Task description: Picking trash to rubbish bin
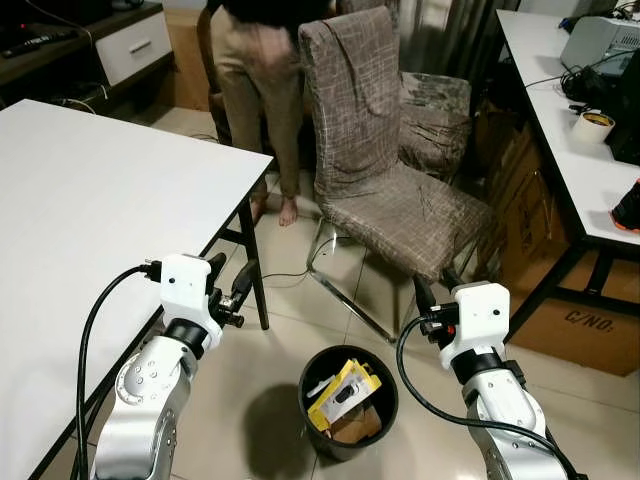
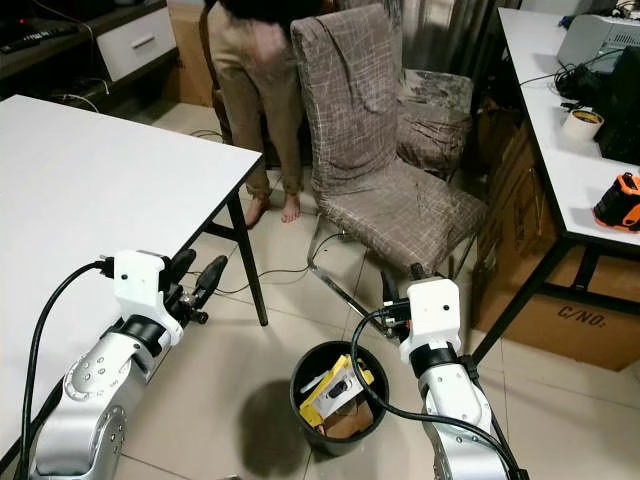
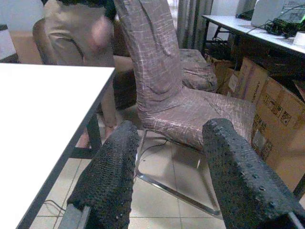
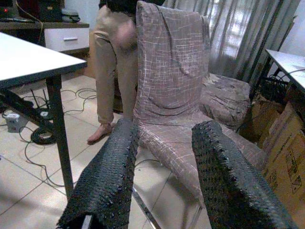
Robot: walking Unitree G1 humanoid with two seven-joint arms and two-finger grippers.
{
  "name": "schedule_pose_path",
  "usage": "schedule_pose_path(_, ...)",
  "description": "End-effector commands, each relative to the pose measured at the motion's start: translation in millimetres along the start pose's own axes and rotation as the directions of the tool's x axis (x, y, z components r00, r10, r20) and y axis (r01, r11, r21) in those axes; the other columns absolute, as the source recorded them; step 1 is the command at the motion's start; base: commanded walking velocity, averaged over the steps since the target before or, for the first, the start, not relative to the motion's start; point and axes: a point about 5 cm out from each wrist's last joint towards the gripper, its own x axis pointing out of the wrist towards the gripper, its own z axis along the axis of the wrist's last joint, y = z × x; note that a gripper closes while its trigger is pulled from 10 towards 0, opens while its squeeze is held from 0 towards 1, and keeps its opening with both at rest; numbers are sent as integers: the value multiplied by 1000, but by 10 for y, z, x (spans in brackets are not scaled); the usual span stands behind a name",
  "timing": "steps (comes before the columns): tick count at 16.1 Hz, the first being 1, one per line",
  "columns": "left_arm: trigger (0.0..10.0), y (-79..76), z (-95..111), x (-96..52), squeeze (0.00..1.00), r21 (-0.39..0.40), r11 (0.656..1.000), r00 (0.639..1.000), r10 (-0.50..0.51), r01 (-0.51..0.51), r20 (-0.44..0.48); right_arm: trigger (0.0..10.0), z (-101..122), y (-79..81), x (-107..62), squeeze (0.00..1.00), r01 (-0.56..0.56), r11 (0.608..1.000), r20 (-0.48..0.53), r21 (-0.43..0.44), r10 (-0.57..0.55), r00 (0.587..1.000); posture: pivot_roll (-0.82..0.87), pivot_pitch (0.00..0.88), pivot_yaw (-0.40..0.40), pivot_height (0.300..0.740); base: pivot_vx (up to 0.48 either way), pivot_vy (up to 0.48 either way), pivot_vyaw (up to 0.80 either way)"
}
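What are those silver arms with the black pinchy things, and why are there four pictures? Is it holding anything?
The silver arms belong to a walking robot that tidies homes. The top two pictures come from cameras in its head, looking down, so you see its own arms. Each arm ends in a gripper with two black fingers: the left gripper beside the white table, the right gripper in front of the chair. The other two pictures come from small cameras on its wrists, looking along the fingers. Both grippers are open and hold nothing. On the floor between the arms stands a black rubbish bin with yellow packaging already inside. A person stands behind the chair. On the desk at the robot's right sits a roll of tape.
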Motion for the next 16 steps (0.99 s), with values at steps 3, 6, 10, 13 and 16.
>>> schedule_pose_path(3,10000,-3,-2,27,0,14,1000,1000,-14,14,-3,10000,-25,-51,12,0,25,1000,0,15,-25,1000,-67,0,15,740,-291,0,0)
schedule_pose_path(6,10000,9,-12,26,0,18,1000,1000,-14,14,-7,10000,-40,-54,23,0,24,1000,-2,15,-24,1000,-67,0,18,740,-290,0,0)
schedule_pose_path(10,10000,38,-13,16,0,29,1000,1000,-11,11,-10,10000,-63,-55,21,0,27,999,-10,21,-27,1000,-60,0,19,740,-290,0,0)
schedule_pose_path(13,10000,60,-11,6,0,30,1000,1000,-5,5,-12,10000,-74,-50,21,0,27,999,-13,24,-27,1000,-59,0,19,740,-289,0,0)
schedule_pose_path(16,10000,88,-37,-28,0,30,999,1000,14,-14,-16,10000,-81,-58,24,0,13,1000,-22,21,-13,1000,-51,0,-2,740,-291,0,0)
